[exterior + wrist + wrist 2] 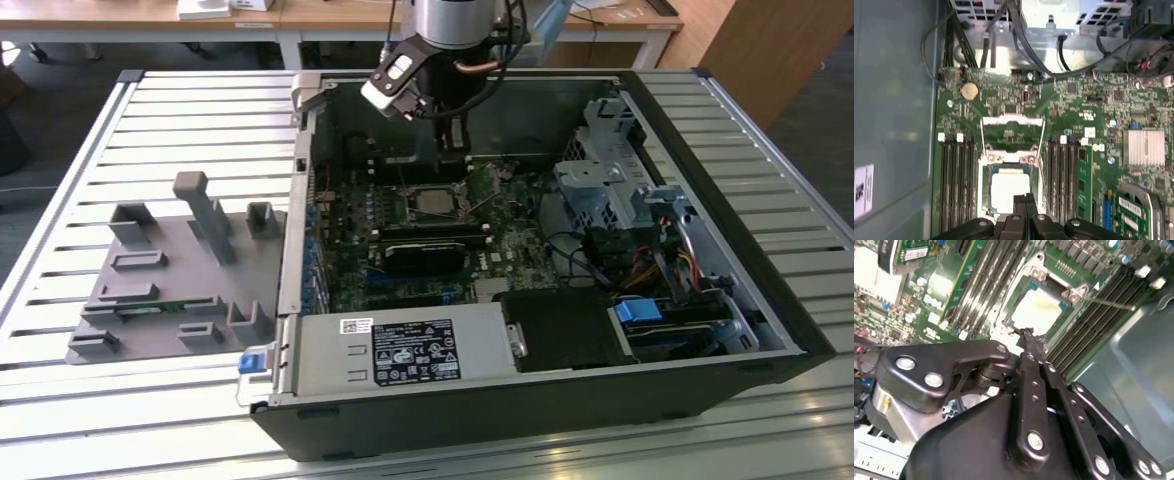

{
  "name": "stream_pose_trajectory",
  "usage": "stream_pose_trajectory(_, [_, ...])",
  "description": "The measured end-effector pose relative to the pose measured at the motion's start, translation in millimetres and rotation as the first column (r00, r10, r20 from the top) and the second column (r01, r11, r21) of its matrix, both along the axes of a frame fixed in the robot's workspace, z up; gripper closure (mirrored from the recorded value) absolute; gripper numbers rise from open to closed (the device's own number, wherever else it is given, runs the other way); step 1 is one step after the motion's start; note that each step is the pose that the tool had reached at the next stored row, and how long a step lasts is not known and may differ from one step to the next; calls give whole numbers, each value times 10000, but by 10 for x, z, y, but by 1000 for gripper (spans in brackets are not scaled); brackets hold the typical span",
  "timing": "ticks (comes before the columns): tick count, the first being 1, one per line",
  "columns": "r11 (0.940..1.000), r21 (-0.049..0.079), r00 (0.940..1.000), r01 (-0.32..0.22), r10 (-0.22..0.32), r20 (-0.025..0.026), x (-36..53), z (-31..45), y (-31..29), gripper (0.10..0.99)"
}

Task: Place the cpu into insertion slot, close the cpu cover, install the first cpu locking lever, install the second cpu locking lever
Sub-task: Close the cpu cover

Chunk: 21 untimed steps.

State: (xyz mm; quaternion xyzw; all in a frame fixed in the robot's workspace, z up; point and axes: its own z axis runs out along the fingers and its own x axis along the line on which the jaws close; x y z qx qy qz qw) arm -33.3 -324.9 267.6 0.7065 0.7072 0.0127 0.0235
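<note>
So, an open computer case [747, 300] lies on the slatted bench [160, 110], with a grey fixture tray [160, 290] beside it at the exterior view's left. Inside is the green circuit board [1089, 100].

Progress:
- **Step one looks done:** the cpu [1006, 187] sits flat in the insertion slot [985, 197].
- **Cover not closed:** the cpu cover [1013, 119] is flipped back, and bare board shows through its window.
- **Levers not installed, I judge:** one thin lever rod [1109, 302] stands free beside the socket.

The end effector [1024, 199] hangs over the near edge of the cpu. Its fingers are clenched together with nothing between them. I can't tell if they touch the chip.

Writing:
- The power supply label [414, 352] is a black sticker with white print, too small to read.
- The white sticker [863, 190] on the case wall is also illegible.
</note>
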Motion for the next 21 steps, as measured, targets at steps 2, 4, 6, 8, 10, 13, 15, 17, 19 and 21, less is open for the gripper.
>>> stream_pose_trajectory(2, [10000,67,10000,0,0,-22,58,-3,1,980])
stream_pose_trajectory(4, [10000,79,10000,0,0,-58,124,-5,5,980])
stream_pose_trajectory(6, [10000,59,10000,-1,1,-74,172,-6,7,980])
stream_pose_trajectory(8, [10000,55,10000,-20,21,-81,212,-9,7,980])
stream_pose_trajectory(10, [9998,53,9998,-181,182,-84,227,-10,7,980])
stream_pose_trajectory(13, [9986,55,9986,-524,524,-83,241,-16,8,980])
stream_pose_trajectory(15, [9986,56,9986,-525,526,-83,287,-19,16,980])
stream_pose_trajectory(17, [9990,54,9990,-447,448,-84,311,-20,28,980])
stream_pose_trajectory(19, [9996,55,9995,-294,294,-84,319,-23,37,980])
stream_pose_trajectory(21, [9997,55,9997,-237,237,-83,345,-27,45,980])
